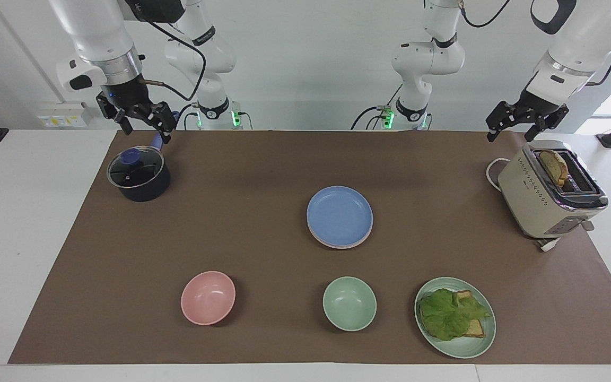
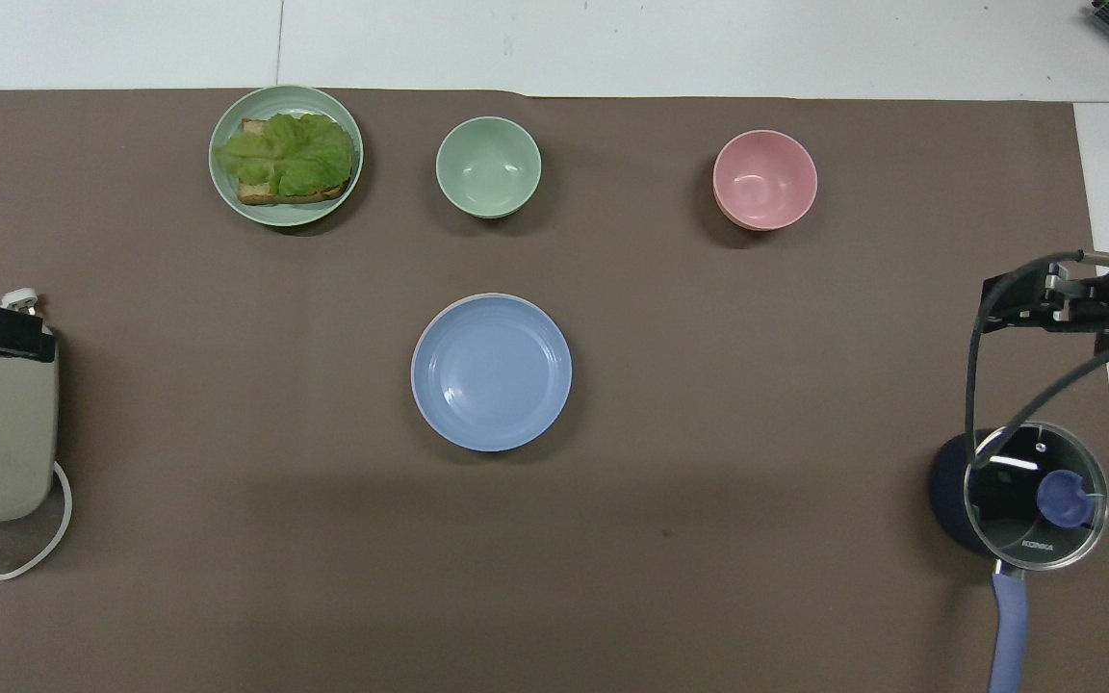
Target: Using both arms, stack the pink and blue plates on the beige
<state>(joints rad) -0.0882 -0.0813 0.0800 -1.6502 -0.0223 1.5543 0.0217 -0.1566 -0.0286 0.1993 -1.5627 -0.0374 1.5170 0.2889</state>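
A: Where do we find the stack?

B: The blue plate (image 1: pixel 340 215) lies mid-mat on a pink plate (image 1: pixel 340 245) whose rim just shows; nearer the robots than the green bowl (image 1: pixel 349 303). We cannot make out the beige plate beneath.

A: How would we expect them to handle?

B: Light, stiff, smooth plastic, we judge; a thin rim pinch suits, though nested plates may slip.

A: And the grippers?

B: Right gripper (image 1: pixel 141 118) hangs spread above the pot (image 1: pixel 138 174); left gripper (image 1: pixel 523 121) spread, beside the toaster (image 1: pixel 547 191), both well apart from the plates
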